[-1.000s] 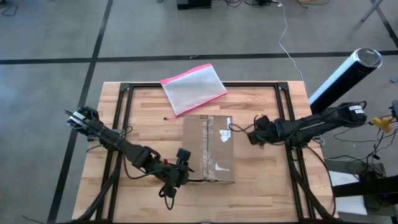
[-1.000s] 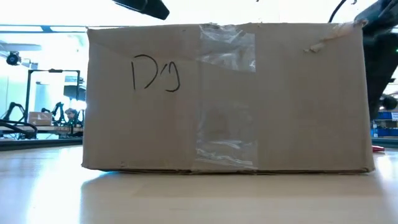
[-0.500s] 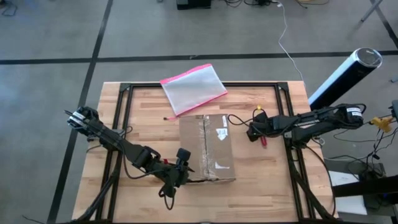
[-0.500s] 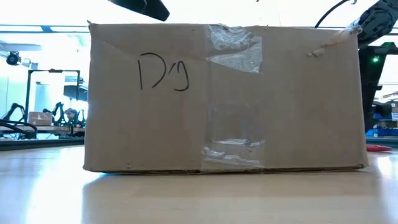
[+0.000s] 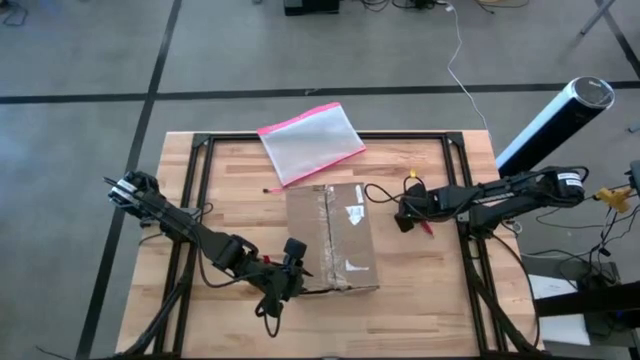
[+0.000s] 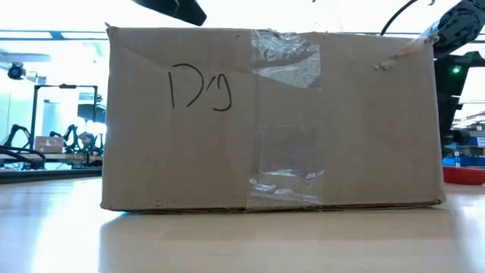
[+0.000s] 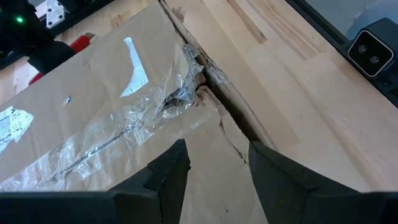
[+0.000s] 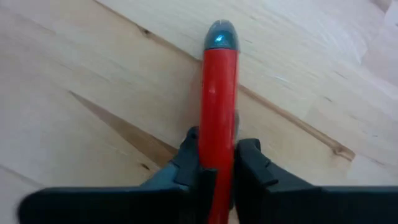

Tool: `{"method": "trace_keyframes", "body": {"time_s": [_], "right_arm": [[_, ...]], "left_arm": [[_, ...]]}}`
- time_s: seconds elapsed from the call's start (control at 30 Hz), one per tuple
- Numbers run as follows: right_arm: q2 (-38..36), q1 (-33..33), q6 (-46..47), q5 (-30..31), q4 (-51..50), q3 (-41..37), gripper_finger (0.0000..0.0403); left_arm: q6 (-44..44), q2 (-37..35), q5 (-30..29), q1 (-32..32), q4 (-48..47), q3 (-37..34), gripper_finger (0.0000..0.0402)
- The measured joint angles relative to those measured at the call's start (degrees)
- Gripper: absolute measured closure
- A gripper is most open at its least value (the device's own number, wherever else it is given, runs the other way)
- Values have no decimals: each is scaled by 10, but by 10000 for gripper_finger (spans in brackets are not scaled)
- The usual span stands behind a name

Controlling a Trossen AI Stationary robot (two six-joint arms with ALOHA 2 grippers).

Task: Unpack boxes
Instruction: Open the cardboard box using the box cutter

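Box (image 5: pixel 331 239) shifted leftward; right fingers (image 8: pixel 249 163) around red tool (image 8: pixel 218 109).

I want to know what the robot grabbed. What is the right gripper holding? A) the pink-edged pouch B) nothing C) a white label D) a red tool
D: in the right wrist view the right gripper is shut on a red tool with a grey tip, held over the wooden table beside the cardboard box.
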Motion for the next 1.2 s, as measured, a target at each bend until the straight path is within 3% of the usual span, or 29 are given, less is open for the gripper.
{"method": "trace_keyframes", "body": {"time_s": [0.47,0.63,0.77,0.97,1.2], "right_arm": [[-11,11,-55,-12,-77,99,368],[-29,44,-47,30,-159,169,368],[-49,89,-47,59,-153,221,368],[-73,184,-90,108,-30,268,368],[-57,285,-224,135,258,269,368]], "left_arm": [[-5,0,0,0,6,0,244],[-5,0,-4,0,6,0,244],[-3,0,-21,2,7,0,244],[38,-9,-35,6,69,0,245],[62,-41,-34,34,212,-50,245]]}}
